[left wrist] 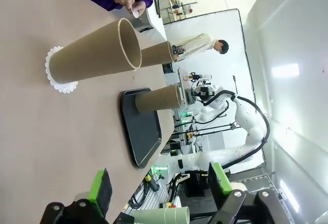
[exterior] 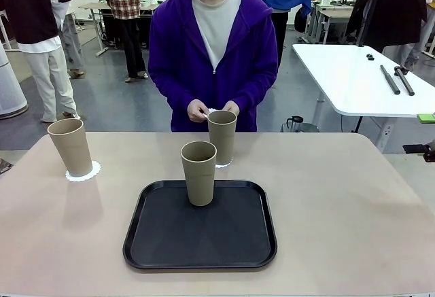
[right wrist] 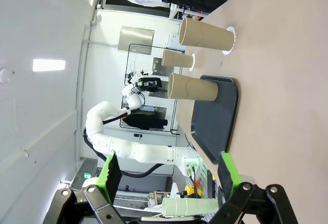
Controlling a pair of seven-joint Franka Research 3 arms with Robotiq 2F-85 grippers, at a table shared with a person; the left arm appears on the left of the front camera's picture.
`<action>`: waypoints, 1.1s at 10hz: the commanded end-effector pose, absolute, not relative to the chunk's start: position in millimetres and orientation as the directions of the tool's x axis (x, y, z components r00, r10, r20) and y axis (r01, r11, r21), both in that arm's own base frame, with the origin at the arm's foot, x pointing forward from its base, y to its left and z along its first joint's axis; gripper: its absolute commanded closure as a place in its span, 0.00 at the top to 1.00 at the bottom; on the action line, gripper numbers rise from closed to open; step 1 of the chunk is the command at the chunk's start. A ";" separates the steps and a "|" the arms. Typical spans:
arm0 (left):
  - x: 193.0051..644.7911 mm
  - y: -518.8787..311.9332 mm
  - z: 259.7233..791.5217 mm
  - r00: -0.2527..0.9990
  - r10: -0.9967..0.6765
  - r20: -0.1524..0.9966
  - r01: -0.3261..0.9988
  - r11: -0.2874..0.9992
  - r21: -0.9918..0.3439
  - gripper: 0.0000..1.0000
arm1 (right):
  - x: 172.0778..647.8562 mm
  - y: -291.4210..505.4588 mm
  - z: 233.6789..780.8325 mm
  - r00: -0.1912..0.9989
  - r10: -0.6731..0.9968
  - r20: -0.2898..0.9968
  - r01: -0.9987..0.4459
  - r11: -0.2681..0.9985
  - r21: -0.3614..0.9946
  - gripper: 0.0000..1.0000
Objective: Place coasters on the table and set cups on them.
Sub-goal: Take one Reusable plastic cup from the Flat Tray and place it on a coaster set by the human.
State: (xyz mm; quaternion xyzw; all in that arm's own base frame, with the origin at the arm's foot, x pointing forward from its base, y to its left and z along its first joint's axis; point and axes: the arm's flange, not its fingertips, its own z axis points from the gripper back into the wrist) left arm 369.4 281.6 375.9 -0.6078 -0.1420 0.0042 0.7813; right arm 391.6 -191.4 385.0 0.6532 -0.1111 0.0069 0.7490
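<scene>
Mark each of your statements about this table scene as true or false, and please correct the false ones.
1. One cup stands on the black tray. True.
2. The left cup stands on the bare table. False: a white coaster lies under it.
3. The person's hands are just behind the far cup. True.
4. All three cups lie on their sides. False: all three stand upright.
</scene>
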 end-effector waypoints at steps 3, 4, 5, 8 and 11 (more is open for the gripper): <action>369.1 293.4 373.4 0.961 0.203 0.187 0.130 0.264 -0.956 1.00 | 391.8 -190.8 385.9 0.975 -0.132 0.178 -0.159 0.143 0.977 1.00; 365.4 293.4 372.5 0.959 0.207 0.195 0.136 0.267 -0.954 1.00 | 391.8 -190.8 385.9 0.975 -0.132 0.178 -0.159 0.143 0.977 1.00; 363.2 294.3 373.2 0.952 0.209 0.225 0.161 0.284 -0.945 1.00 | 391.8 -190.8 385.9 0.975 -0.132 0.178 -0.159 0.143 0.977 1.00; 364.5 292.5 366.9 0.959 0.204 0.198 0.142 0.260 -0.955 1.00 | 391.8 -190.8 385.9 0.975 -0.132 0.178 -0.159 0.143 0.977 1.00; 364.5 292.5 366.9 0.959 0.204 0.198 0.142 0.260 -0.955 1.00 | 391.8 -190.8 385.9 0.975 -0.132 0.178 -0.159 0.143 0.977 1.00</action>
